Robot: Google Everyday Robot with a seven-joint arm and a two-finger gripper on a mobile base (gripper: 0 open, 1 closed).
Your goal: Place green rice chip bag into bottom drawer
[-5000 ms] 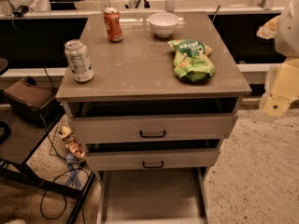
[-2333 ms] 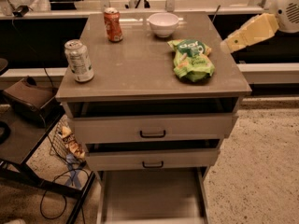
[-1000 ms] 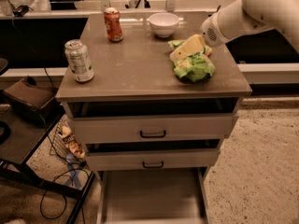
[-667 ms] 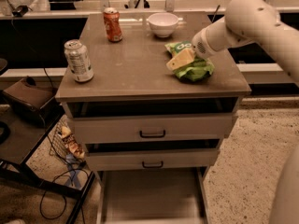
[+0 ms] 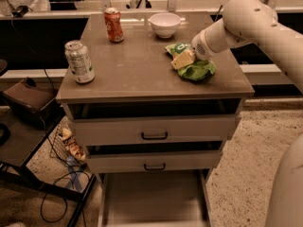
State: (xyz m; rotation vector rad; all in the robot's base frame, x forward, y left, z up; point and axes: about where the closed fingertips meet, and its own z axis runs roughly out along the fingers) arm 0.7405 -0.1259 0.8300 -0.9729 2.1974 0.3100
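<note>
Camera view rn: the green rice chip bag (image 5: 198, 69) is up on the cabinet's surface (image 5: 137, 70), near the right-hand edge as the pic shows it, lying crinkled just in front of the white bowl (image 5: 164, 23). End effector (image 5: 182, 59) is down at the bag's near-left part, touching it or v close, w/ the white arm (image 5: 246, 22) reaching in from the right of the pic. It's partly open and still closing, can't tell if it's got any hold on the bag tbh, the angle hides that. Bottom drawer (image 5: 151, 200) is already pulled out at the foot of the cabinet, nothing in it as far as I can see, so no opening needed. Top drawer (image 5: 154, 129) and middle drawer (image 5: 154, 161), the 2 w/ black handles, look shut or close to it. Silver can (image 5: 79, 61) and red can (image 5: 113, 24) sit well apart from the bag, not in the way. Progress imo: early. Reach looks about done, grasp unconfirmed, and the lift, the carry down past the cabinet front and the release into the drawer are all left to do.
</note>
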